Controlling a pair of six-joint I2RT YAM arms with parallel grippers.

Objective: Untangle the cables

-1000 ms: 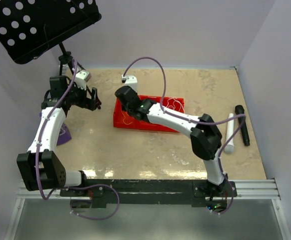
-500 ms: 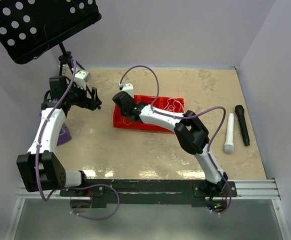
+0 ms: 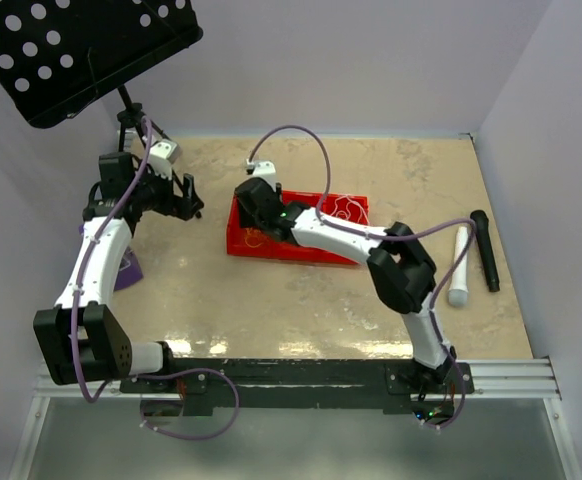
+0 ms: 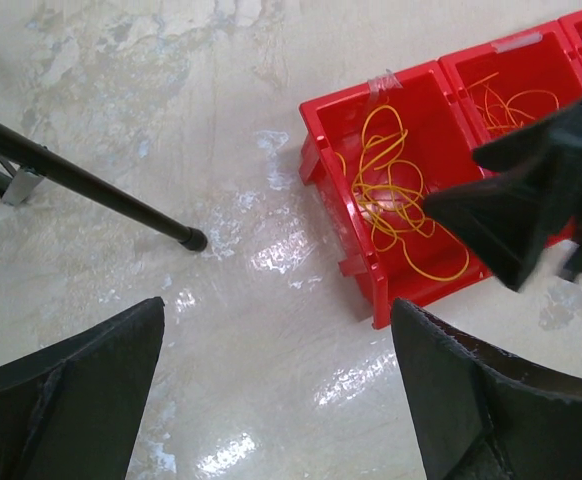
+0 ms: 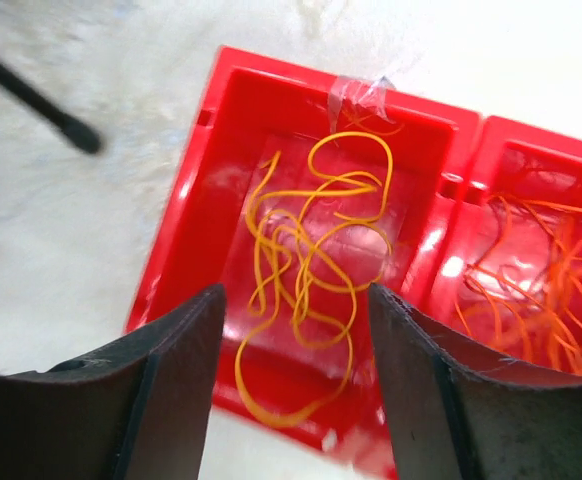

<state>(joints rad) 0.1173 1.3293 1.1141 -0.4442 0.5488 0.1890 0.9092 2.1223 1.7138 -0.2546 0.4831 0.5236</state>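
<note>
yellow cord (image 5: 311, 250): light, limp, thin, likely to slip
hold: outer loop directly beneath the right gripper (image 5: 293, 290), inside the red bin (image 5: 196, 190)
right gripper: jaws parted, empty
left gripper (image 4: 276, 305): wide apart, empty

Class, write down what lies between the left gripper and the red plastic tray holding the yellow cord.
Only bare, glossy beige tabletop, shown in the left wrist view between the left gripper and the red plastic tray holding the yellow cord.
</note>
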